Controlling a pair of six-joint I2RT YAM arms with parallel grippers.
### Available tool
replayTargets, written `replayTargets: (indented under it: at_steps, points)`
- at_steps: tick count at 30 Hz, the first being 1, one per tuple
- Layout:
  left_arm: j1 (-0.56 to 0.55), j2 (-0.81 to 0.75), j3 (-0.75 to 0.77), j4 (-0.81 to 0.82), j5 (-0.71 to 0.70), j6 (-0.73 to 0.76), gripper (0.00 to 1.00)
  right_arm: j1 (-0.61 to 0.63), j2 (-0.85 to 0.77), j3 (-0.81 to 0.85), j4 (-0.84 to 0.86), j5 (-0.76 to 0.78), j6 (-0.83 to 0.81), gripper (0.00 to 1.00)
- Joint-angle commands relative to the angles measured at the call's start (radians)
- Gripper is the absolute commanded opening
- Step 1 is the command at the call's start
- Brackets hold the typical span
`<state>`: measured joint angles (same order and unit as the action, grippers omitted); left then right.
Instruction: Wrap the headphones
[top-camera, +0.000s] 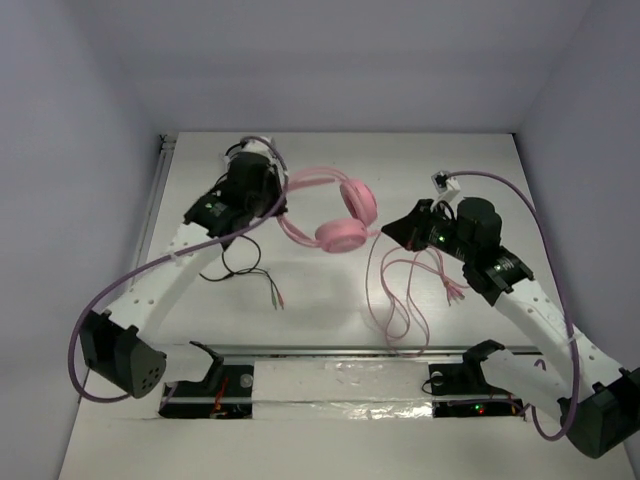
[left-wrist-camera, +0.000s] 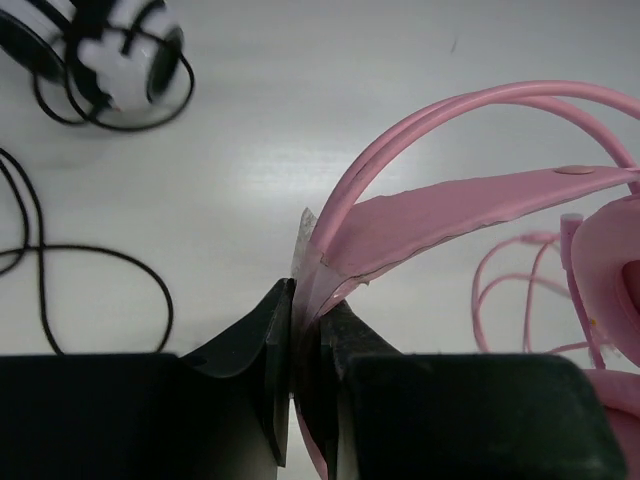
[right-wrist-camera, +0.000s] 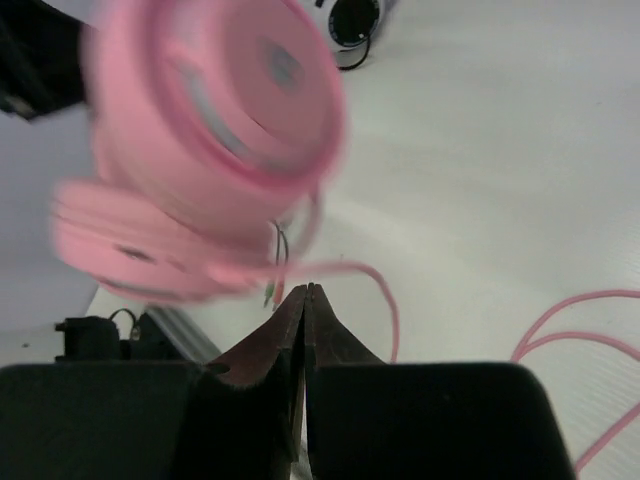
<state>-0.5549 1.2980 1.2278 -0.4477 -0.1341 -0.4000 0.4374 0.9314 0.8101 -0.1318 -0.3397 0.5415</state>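
The pink headphones (top-camera: 340, 212) are held up over mid-table, with both earcups toward the right. In the left wrist view my left gripper (left-wrist-camera: 306, 318) is shut on the lower end of the flat pink headband (left-wrist-camera: 470, 205); in the top view this gripper (top-camera: 285, 205) sits at the band's left side. My right gripper (top-camera: 386, 230) is just right of the lower earcup, jaws pressed together. In the right wrist view its tips (right-wrist-camera: 305, 290) have nothing between them. The thin pink cable (right-wrist-camera: 345, 268) passes just beyond them, below the blurred earcups (right-wrist-camera: 215, 130). The rest of the cable (top-camera: 400, 295) loops loosely on the table.
Small black-and-white headphones (left-wrist-camera: 110, 55) lie near the left gripper, mostly hidden under that arm from above. Their black cable (top-camera: 245, 268) trails toward the near side. A metal rail (top-camera: 330, 350) crosses the table's near edge. Walls close in the far and side edges.
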Motion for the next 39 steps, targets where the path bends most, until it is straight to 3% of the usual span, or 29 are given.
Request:
replayTargets:
  at_steps: [1,2,5,6,7,10,17,24,35,36,39]
  points:
    - [0.096,-0.049,0.142,-0.042,0.203,0.058,0.0,0.004,-0.009,-0.022,0.118,0.019,-0.047,0.05]
    - [0.117,-0.045,0.195,-0.048,0.232,0.067,0.0,0.004,-0.008,-0.034,0.179,0.012,-0.057,0.08]
    - [0.164,-0.008,0.325,-0.075,0.324,0.081,0.0,0.004,0.001,-0.074,0.298,-0.07,-0.067,0.34]
    - [0.188,0.003,0.36,-0.086,0.359,0.084,0.0,0.004,0.001,-0.092,0.338,-0.097,-0.066,0.55]
    - [0.2,0.029,0.396,-0.11,0.378,0.089,0.0,0.004,0.003,-0.115,0.369,-0.125,-0.067,0.64]
    - [0.243,0.067,0.512,-0.141,0.454,0.09,0.0,0.004,0.021,-0.132,0.428,-0.171,-0.077,0.82]
    - [0.289,0.112,0.679,-0.137,0.488,0.023,0.0,0.014,0.095,-0.221,0.622,-0.288,0.021,0.78]
    - [0.322,0.208,0.918,-0.169,0.599,-0.025,0.0,0.075,0.144,-0.325,0.73,-0.214,0.06,0.77]
    - [0.352,0.225,0.952,-0.125,0.646,-0.082,0.0,0.15,0.323,-0.384,0.94,-0.219,0.147,0.76]
    - [0.361,0.225,0.952,-0.123,0.651,-0.082,0.0,0.15,0.32,-0.4,0.949,-0.21,0.167,0.74]
    - [0.362,0.222,0.952,-0.115,0.659,-0.085,0.0,0.15,0.299,-0.385,0.861,-0.067,0.169,0.5]
